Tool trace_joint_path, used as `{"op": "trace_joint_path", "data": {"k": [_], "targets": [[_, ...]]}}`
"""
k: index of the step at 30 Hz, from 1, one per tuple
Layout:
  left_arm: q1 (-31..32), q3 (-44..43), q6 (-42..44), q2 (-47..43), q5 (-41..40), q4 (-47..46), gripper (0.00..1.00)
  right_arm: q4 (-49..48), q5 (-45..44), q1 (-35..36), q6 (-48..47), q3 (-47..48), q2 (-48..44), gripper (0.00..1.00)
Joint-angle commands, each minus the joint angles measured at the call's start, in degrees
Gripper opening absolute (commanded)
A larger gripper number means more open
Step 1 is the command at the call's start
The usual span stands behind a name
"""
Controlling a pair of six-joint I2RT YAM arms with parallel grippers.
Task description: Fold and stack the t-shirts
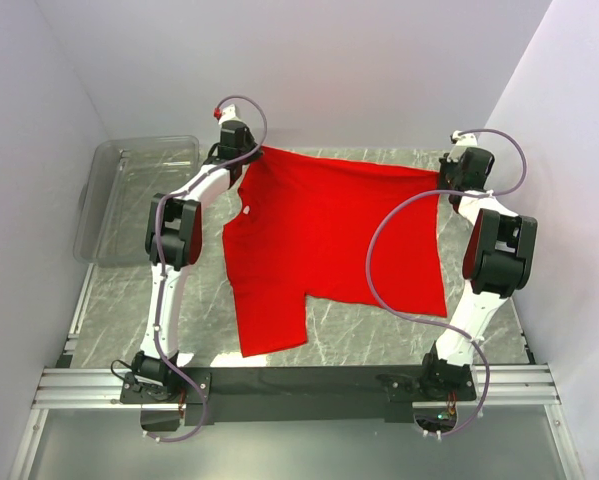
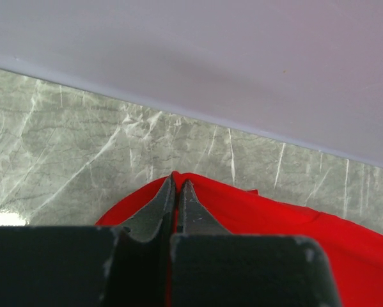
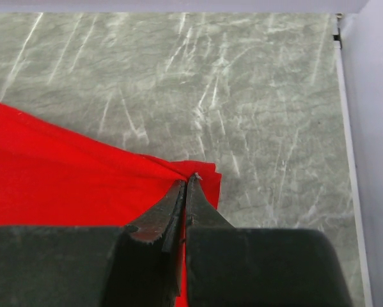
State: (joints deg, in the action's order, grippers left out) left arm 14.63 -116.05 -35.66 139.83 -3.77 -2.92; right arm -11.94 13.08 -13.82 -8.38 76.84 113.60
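Note:
A bright red t-shirt [image 1: 334, 235] hangs stretched between both arms over the marble table, one sleeve [image 1: 271, 325] trailing toward the near edge. A small white neck label [image 1: 247, 209] shows near its left edge. My left gripper [image 1: 247, 152] is shut on the t-shirt's far left corner; in the left wrist view the cloth [image 2: 268, 214] bunches around my left gripper [image 2: 179, 181]. My right gripper [image 1: 444, 172] is shut on the far right corner, and the right wrist view shows the cloth [image 3: 63, 173] pinched in my right gripper [image 3: 188, 180].
A clear plastic bin [image 1: 139, 195] stands at the table's left side beside the left arm. White walls [image 1: 309, 70] close in the back and both sides. The black rail [image 1: 299, 382] with the arm bases runs along the near edge.

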Motion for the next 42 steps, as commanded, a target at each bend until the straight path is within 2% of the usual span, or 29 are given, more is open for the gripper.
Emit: {"op": "trace_joint_path", "data": {"k": [1, 19, 29, 42], "targets": [[-0.6, 0.6, 0.3, -1.9, 1.5, -4.5, 0.01, -0.9, 3.1, -0.6, -1.6, 2.4, -1.1, 0.0], [-2.5, 11.2, 4.3, -9.2, 5.0, -7.1, 0.01, 3.8, 10.6, -3.4, -9.1, -1.4, -4.5, 0.0], [-2.6, 15.9, 5.2, -12.1, 8.6, -10.4, 0.01, 3.9, 9.9, -3.4, -11.4, -2.1, -3.8, 0.0], [-2.6, 19.3, 9.0, -14.1, 9.8, -9.9, 0.01, 2.8, 8.6, -3.4, -14.4, -1.7, -2.8, 0.0]]}}
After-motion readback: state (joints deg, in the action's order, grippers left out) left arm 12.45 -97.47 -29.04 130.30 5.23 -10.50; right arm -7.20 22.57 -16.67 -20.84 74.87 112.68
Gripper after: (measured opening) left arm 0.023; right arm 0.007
